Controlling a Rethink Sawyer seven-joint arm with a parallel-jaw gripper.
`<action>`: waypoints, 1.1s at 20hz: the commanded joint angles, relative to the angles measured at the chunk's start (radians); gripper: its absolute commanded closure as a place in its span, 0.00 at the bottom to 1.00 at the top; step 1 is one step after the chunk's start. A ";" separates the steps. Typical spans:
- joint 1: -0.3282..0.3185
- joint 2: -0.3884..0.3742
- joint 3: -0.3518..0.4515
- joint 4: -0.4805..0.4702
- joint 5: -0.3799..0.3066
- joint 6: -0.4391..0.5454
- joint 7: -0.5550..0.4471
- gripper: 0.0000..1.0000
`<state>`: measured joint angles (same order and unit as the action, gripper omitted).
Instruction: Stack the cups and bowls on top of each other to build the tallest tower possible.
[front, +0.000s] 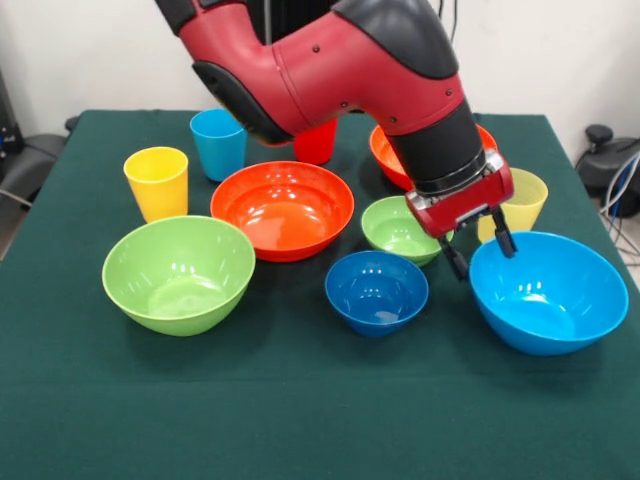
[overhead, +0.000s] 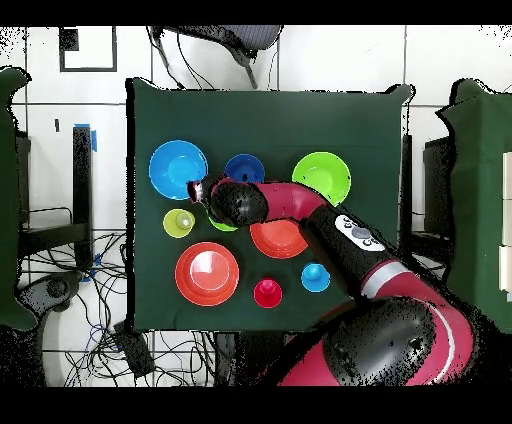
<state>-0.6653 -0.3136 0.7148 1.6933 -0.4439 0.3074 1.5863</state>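
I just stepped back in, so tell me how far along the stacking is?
Nothing is stacked: every bowl and cup sits apart on the table. In hand: the open gripper hangs at the left rim of the big blue bowl, holding nothing. Left: the whole tower, including the big green bowl and yellow cup.

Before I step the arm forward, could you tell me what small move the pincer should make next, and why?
Probably lower the open pincer straight down onto the big blue bowl's left rim: its fingers straddle that rim's left edge, nothing is grasped yet, and all bowls lie unstacked.
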 joint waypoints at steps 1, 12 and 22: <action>0.080 -0.008 -0.130 -0.058 -0.079 0.096 -0.004 0.00; 0.126 -0.004 -0.183 -0.084 -0.063 0.072 0.014 0.00; 0.139 -0.001 -0.203 -0.083 -0.053 0.054 0.016 0.00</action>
<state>-0.5508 -0.3169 0.5900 1.6923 -0.4437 0.3070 1.5863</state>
